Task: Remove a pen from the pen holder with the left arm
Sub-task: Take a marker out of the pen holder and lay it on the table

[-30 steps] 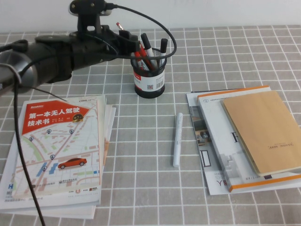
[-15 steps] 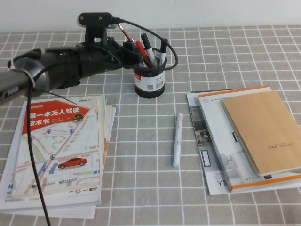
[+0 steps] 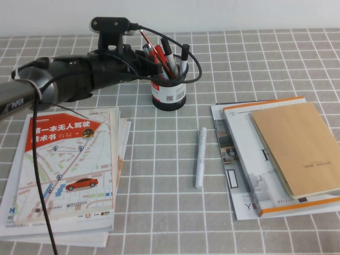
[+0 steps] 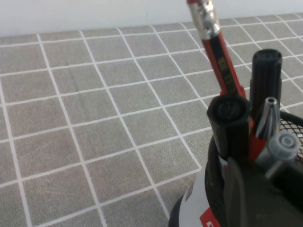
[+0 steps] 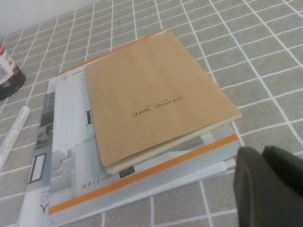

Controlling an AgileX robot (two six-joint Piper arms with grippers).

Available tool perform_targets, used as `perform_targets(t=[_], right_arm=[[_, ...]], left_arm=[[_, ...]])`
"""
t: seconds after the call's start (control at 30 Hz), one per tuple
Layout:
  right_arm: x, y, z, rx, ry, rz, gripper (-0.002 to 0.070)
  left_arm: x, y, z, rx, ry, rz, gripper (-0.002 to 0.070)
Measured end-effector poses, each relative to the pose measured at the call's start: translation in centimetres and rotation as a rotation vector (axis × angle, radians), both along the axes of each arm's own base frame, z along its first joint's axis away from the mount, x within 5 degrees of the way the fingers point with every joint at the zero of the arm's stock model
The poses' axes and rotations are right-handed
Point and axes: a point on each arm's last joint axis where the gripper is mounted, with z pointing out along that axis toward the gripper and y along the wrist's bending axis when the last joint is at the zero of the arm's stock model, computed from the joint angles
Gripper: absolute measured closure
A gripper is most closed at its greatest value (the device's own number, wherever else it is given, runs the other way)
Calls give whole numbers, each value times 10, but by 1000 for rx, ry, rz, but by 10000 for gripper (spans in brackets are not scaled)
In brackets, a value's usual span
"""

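A black mesh pen holder (image 3: 169, 94) with a red-and-white label stands at the back middle of the table and holds several pens. My left gripper (image 3: 154, 59) reaches in from the left at the holder's rim, its fingers closed among the pen tops on a red pen (image 3: 150, 47) that slants up to the left. In the left wrist view the red pen (image 4: 218, 56) rises behind a black marker cap (image 4: 230, 124), above the holder (image 4: 196, 210); one dark finger (image 4: 246, 189) of the left gripper (image 4: 258, 191) covers its front. My right gripper (image 5: 263, 158) hovers shut beside the stacked books.
A white marker (image 3: 200, 157) lies on the tiles in front of the holder. A stack of map booklets (image 3: 66, 164) lies at the front left. At the right lies a stack of books topped by a tan notebook (image 3: 295, 146). The left arm's cable loops past the holder.
The left arm moved right and down onto the pen holder, and its fingers closed in among the pens. The red pen shifted slightly to the right.
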Motion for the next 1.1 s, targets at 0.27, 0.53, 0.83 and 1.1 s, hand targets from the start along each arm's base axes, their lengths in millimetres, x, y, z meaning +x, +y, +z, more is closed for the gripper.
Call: perform_targets(t=[0.27,0.53,0.83,1.1], right_arm=[[0,0,0,0,0,0,689],[0,0,0,0,0,0,689],[0,0,0,0,0,0,689],[0,0,0,0,0,0,689]], left_arm=[[0,-1,0,9,-10,-16,624],[-7,1,27,-8,-63,-13,624],[-15,5,56,-68,-73,22,625],[-35,10,98,-83,-105,0,625]])
